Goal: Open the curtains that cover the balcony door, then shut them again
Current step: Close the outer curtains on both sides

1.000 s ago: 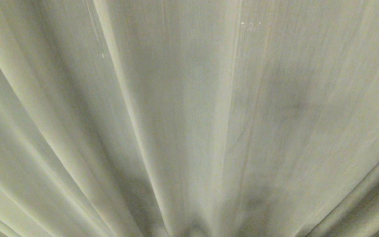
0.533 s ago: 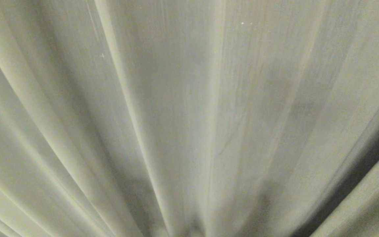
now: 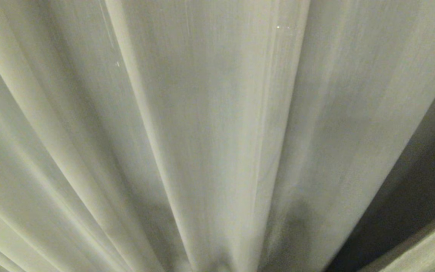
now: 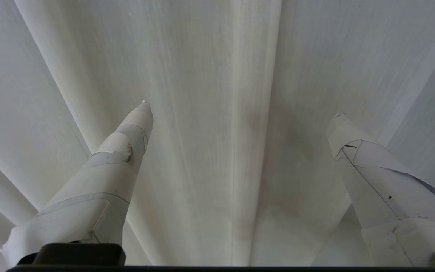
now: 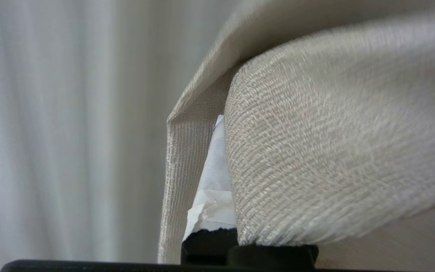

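Right up against the curtains (image 3: 202,132), that's where the robot's head is, and cream fabric fills the whole forward view, its long pleats running up and down and fanning out from the bottom of the frame. At the lower right of the head view a dark gap (image 3: 410,211) is showing between one panel and the next fold; whether that's the balcony door behind it, I cannot tell.

Over to the right gripper (image 5: 217,181): its jaws are pressed together and pinching the curtain, woven cloth draped thick over the fingers (image 5: 212,204), a hemmed edge (image 5: 179,158) hanging straight beside them. So the fabric sits in the jaws and over them, the free panel stretching away beyond.

The left gripper (image 4: 240,124) is parked, jaws spread wide, the paper-wrapped fingertips (image 4: 142,113) pointing at the pleats with nothing between them.

The key relation: the curtain's long axis is vertical, so I'd judge the pull has to run sideways, across the pleats, along the rail. The right arm has the cloth and is clearly the one to do it. The risk, I'd say, is the loose weave slipping out of the pinch.
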Controlling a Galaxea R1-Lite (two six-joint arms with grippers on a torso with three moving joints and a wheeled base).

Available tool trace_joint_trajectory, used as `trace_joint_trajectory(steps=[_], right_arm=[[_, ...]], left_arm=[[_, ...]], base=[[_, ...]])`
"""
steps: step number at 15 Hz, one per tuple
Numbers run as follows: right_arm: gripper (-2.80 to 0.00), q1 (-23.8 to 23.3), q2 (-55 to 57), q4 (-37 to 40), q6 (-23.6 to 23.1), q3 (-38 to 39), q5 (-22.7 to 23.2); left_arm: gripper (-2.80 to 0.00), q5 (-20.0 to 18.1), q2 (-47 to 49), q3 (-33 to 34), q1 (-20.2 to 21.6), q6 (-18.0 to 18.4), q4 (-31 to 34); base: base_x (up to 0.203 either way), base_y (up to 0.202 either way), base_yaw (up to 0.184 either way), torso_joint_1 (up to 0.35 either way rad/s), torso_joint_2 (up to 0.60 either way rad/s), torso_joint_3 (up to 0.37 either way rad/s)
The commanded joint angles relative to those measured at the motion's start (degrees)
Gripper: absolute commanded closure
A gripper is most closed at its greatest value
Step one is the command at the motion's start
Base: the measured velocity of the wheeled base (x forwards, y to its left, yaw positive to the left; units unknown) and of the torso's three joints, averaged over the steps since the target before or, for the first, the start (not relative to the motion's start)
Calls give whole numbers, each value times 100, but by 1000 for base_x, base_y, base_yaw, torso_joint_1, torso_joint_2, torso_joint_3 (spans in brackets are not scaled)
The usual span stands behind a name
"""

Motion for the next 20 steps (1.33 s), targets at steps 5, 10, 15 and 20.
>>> trace_joint_trajectory(steps=[5,10,15,20], right_arm=[[0,24,249,27,5,390,2578],[0,932,828,20,-1,507,2646],[0,2480,1638,15,-201,533,2429],[0,3993,2738,-33,-1300,368,691]], left_arm=[[-280,1,-2,0,0,0,-6],[-280,1,-2,0,0,0,-6],[-280,1,-2,0,0,0,-1],[-280,-7,-2,0,0,0,-6]], base=[[0,0,0,0,0,0],[0,0,0,0,0,0],[0,0,0,0,0,0],[0,0,0,0,0,0]])
